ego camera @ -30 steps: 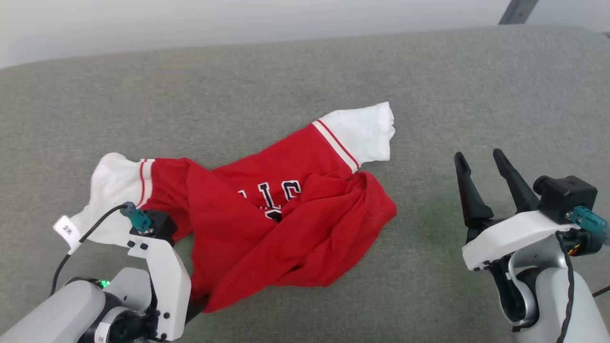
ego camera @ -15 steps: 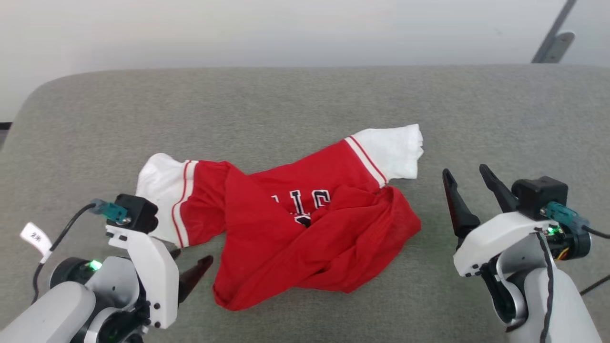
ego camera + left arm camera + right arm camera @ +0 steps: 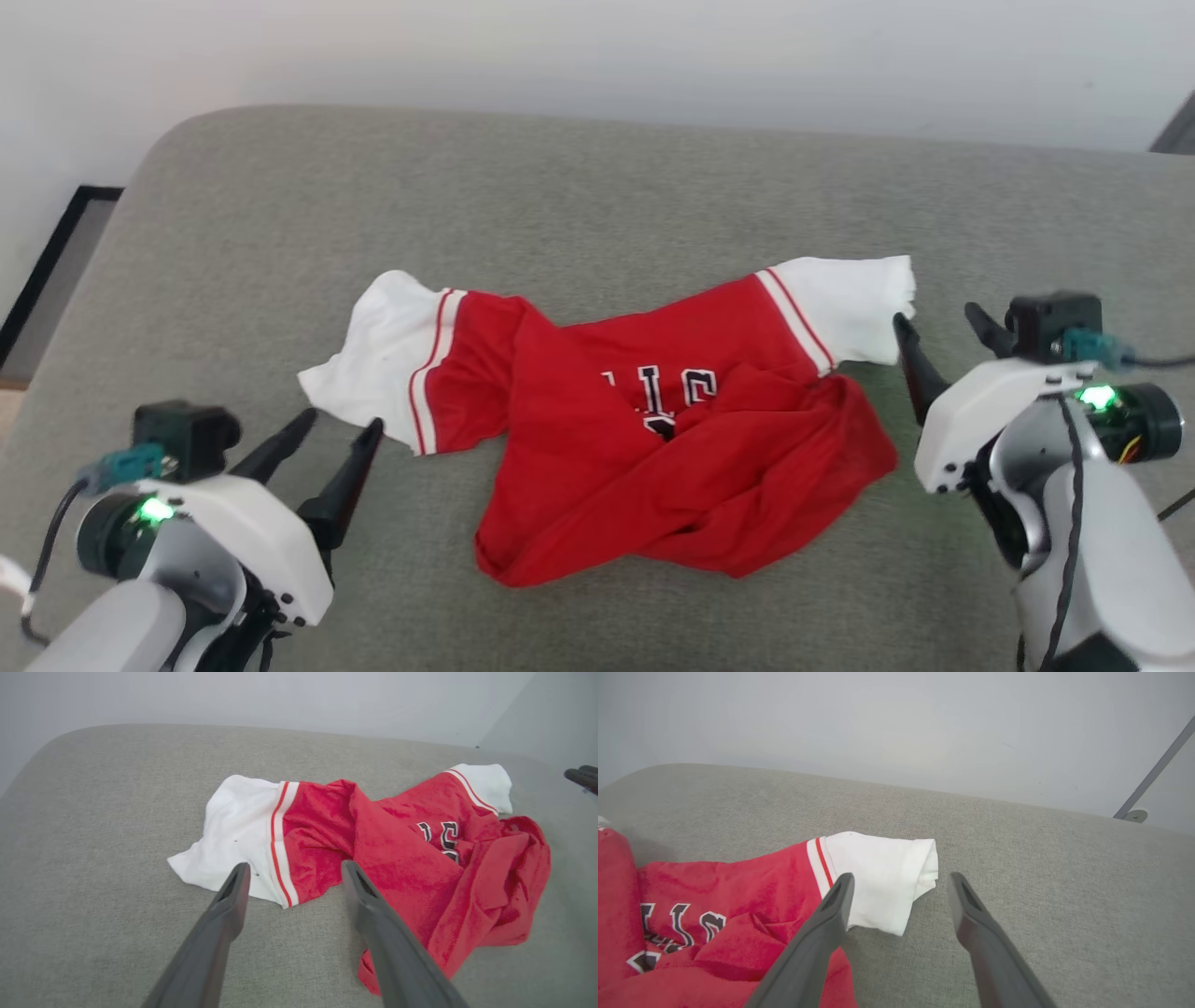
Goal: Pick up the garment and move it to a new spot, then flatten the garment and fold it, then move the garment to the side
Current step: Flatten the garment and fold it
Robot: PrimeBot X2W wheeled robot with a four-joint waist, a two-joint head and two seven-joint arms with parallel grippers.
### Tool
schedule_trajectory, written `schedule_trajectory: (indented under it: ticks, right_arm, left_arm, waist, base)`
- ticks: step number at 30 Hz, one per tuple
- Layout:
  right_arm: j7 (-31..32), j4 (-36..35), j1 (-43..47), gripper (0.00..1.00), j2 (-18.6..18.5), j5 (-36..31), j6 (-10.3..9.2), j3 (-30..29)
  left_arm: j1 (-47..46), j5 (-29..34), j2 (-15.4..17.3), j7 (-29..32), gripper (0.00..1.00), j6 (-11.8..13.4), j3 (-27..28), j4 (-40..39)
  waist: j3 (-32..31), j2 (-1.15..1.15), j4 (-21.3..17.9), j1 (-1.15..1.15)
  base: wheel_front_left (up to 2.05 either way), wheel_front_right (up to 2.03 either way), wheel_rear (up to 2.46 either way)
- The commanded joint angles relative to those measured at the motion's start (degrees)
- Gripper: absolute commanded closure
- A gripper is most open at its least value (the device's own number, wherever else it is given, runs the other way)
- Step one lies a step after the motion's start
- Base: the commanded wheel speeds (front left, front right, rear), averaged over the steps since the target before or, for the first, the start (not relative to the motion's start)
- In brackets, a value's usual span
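Observation:
The garment (image 3: 653, 439), a red jersey with white sleeves and black lettering, lies crumpled on the grey cushion, its lower part folded up over itself. My left gripper (image 3: 341, 422) stands open just short of the garment's left white sleeve (image 3: 373, 345), holding nothing. In the left wrist view the open left gripper (image 3: 295, 867) points at that sleeve's striped trim, with the garment (image 3: 397, 858) spread beyond it. My right gripper (image 3: 936, 317) is open beside the right white sleeve (image 3: 850, 303). In the right wrist view the right gripper (image 3: 901, 877) frames that sleeve's (image 3: 878, 877) end.
The grey cushion (image 3: 597, 187) runs wide around the garment, with a rounded far-left corner and a white wall behind. A dark-framed strip of floor (image 3: 56, 271) lies past the left edge. A grey metal rod (image 3: 1153, 774) leans at the far right.
My left gripper opened fully, moved clear of the red cloth and rose. The head camera shifted, so the whole picture moved. The right gripper stayed open.

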Motion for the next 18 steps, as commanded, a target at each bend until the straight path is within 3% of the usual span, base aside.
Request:
schedule_trajectory:
  ticks: [1, 11, 18]
  right_arm:
    - [0.71, 1.44, -1.60, 0.00, -0.63, 0.01, 0.00, 0.10]
    - [5.33, 11.25, -9.29, 0.00, -5.77, 1.08, -0.01, 1.05]
    - [9.82, 20.57, -14.54, 0.00, -9.03, -0.17, -0.01, 0.10]
  left_arm:
    - [1.23, 0.40, -0.58, -2.44, 0.00, -0.20, 0.72, 0.87]
    - [4.53, 1.35, -4.17, -14.40, 0.00, -0.89, 2.77, 5.06]
    - [5.63, 0.29, -8.10, -18.52, 0.00, -3.06, 3.04, 8.24]
  waist:
    - [0.59, 0.00, 1.25, 0.00]
    - [2.31, 0.00, 5.53, 0.00]
    - [4.10, 0.00, 9.40, 0.00]
  base:
    - [0.00, 0.00, 0.00]
    - [0.00, 0.00, 0.00]
    - [0.00, 0.00, 0.00]
